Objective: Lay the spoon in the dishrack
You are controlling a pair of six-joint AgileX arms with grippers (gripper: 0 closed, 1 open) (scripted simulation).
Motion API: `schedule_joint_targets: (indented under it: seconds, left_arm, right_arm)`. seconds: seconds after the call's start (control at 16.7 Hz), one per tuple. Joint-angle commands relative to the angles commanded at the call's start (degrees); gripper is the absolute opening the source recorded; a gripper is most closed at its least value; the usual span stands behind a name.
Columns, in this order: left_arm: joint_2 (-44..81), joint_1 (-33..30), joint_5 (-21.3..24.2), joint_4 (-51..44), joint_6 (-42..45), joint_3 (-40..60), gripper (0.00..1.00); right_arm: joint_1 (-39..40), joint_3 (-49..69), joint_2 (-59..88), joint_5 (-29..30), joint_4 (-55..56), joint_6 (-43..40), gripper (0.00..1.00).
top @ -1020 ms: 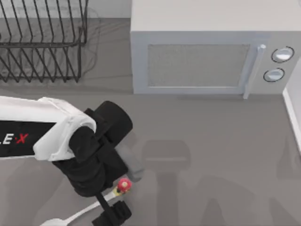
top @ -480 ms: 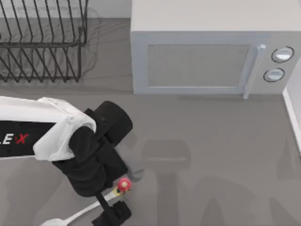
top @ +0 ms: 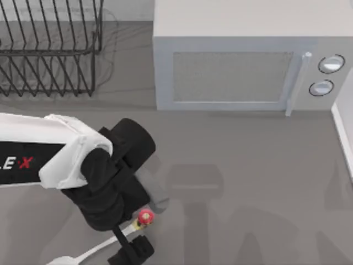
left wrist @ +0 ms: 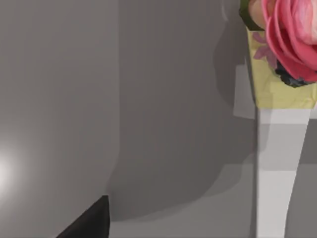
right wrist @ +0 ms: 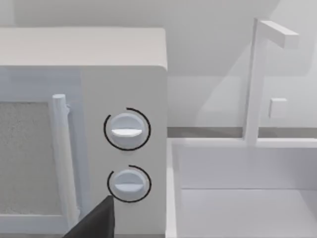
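Straddling the thin handle of the one spoon (top: pixel 98 249) just below its red knob, the left gripper (top: pixel 128 241) has fingers wide apart, so a grip this far from the bowl could let it pivot or slip before reaching the one dishrack (top: pixel 49 49).

Left AgileX arm (top: pixel 38 157): glossy white shell link with a black side panel carrying white lettering and a red "X", feeding into a rounded matte-black wrist housing (top: pixel 118 171) built from stubby cylindrical sections. Left gripper (top: pixel 128 245) is all black, thin straight bar running to a blocky finger piece, no visible cables or screws. Right wrist view catches a dark grey-black wedge of a right gripper finger (right wrist: pixel 94 220), plain and unmarked.
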Motion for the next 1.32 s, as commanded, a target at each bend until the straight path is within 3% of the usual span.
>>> schedule_joint_targets:
  seconds: [0.42,0.96,1.32]
  left_arm:
    - [-4.37,-0.40,0.64,-10.03,0.12,7.79,0.00]
    - [-11.11,-0.65,0.62,-45.40,-0.49,34.25,0.00]
    - [-13.42,-0.43,0.60,-50.61,-0.72,39.22,0.00]
  right_arm:
    - [0.00,0.00,0.00,0.00,0.00,0.00,1.00]
    - [0.00,0.00,0.00,0.00,0.00,0.00,1.00]
    - [0.00,0.00,0.00,0.00,0.00,0.00,1.00]
